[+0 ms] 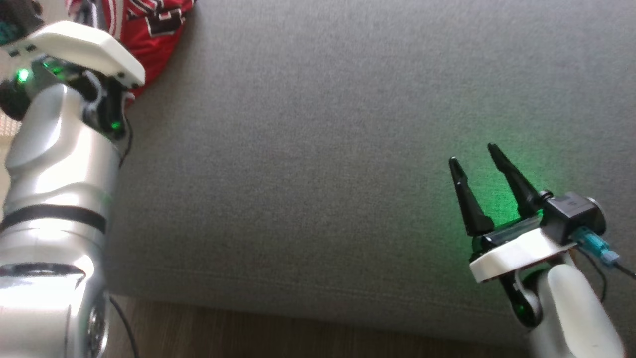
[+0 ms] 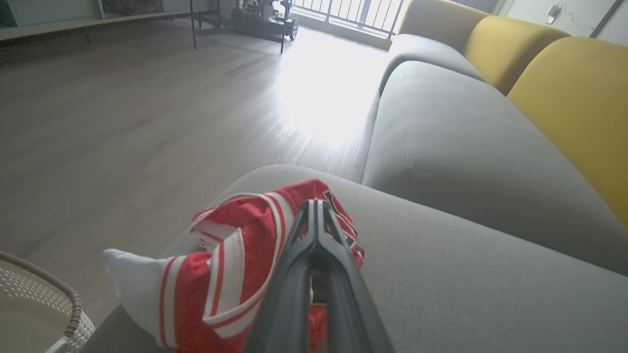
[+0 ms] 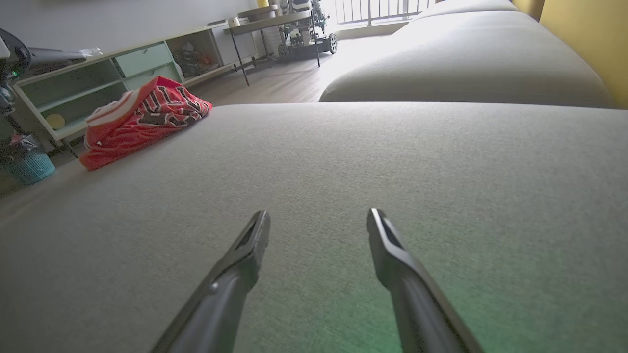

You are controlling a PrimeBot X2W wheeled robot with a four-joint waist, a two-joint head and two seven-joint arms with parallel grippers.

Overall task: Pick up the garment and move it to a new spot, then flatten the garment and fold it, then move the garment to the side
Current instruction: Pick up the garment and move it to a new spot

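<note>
The garment, a red jersey with white stripes and dark lettering, lies crumpled at the far left corner of the grey sofa seat. In the left wrist view the garment spreads under and around my left gripper; its fingertips are pressed together on a fold of the cloth. In the head view those fingers show in part beyond the pale left wrist housing. My right gripper stands open above bare cushion at the lower right, far from the garment, with nothing between its fingers.
The seat's front edge drops to wood floor. A woven basket stands beside the sofa's corner near the garment. Yellow back cushions line the right side. A shelf unit and a teal basket stand beyond.
</note>
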